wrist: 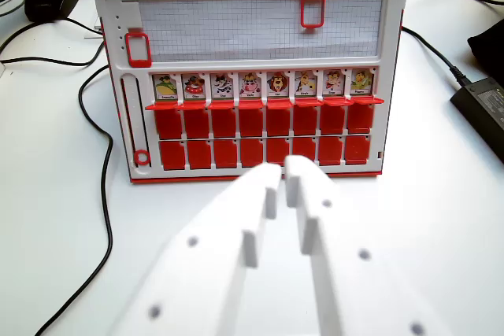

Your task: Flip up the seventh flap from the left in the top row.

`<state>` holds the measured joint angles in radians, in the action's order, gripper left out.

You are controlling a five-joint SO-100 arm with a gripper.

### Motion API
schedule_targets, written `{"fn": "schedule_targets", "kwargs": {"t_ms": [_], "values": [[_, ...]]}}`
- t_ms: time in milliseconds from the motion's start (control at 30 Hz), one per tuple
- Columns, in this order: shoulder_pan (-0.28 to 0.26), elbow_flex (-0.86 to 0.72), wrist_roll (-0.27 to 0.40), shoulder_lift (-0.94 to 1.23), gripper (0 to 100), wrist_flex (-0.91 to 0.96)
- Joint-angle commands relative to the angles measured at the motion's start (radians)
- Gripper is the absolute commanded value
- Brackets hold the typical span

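Wrist view. A red-and-white game board stands on a white table, its face turned to the camera. The board carries three rows of flaps. The top row is raised: eight flaps stand upright, each showing a small cartoon animal picture above a printed label too small to read. Counting from the wrist view's left, the seventh flap is already upright, at about 1 o'clock from the picture's centre, between the sixth flap and the eighth flap. The two lower rows lie flat and show only plain red backs. Above the flaps is a gridded panel with one red slider frame on its upper edge at 1 o'clock and another red slider frame at its lower left corner, at 10 o'clock. A vertical slot with a red ring runs down the board's left side.

The white claw fills the lower half of the picture, from 6 o'clock upward. Its two fingers lie nearly together, with only a thin gap between them, and nothing is held. The fingertips overlap the board's bottom edge in the picture; contact cannot be judged. Black cables lie on the table at 9 o'clock, and a black power brick at 3 o'clock.
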<state>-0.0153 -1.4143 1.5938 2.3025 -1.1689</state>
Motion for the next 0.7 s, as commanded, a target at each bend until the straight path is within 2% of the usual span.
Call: {"fn": "schedule_targets", "kwargs": {"t_ms": [0, 333, 467, 667], "values": [[0.003, 0.006, 0.009, 0.029, 0, 0.037], [0.025, -0.052, -0.009, 0.034, 0, 0.034], [0.052, -0.114, -0.057, -0.023, 0, 0.011], [0.129, -0.256, -0.118, -0.187, 0, 0.183]]}}
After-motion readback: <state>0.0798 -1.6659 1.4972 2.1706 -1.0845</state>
